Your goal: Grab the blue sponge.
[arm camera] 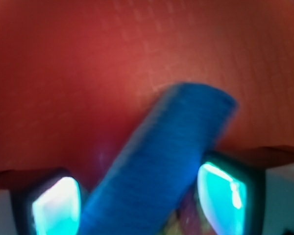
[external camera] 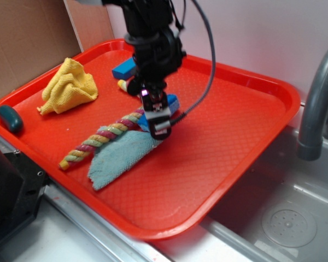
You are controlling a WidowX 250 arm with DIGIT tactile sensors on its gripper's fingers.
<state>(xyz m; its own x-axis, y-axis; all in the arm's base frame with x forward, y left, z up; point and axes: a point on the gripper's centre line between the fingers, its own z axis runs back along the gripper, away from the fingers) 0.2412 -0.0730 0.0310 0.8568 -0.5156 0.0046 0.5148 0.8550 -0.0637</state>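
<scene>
The blue sponge [external camera: 173, 102] lies on the red tray [external camera: 224, 142], next to a striped rope and mostly hidden behind my gripper [external camera: 156, 121]. In the wrist view the blue sponge [arm camera: 161, 161] runs diagonally between my two fingers, and my gripper [arm camera: 137, 200] stands around it. The right fingertip [arm camera: 220, 193] is against the sponge's edge. A thin dark gap shows beside the left fingertip [arm camera: 56, 205]. The jaws stand wide, so the gripper looks open around the sponge. The picture is blurred.
A striped rope [external camera: 98, 139] and a pale teal cloth [external camera: 120, 155] lie just left of the gripper. A small smooth blue block [external camera: 123, 69] sits behind it, and a yellow cloth [external camera: 68, 87] at far left. A dark green object [external camera: 10, 117] rests on the tray rim. A sink and faucet [external camera: 317, 103] are at right.
</scene>
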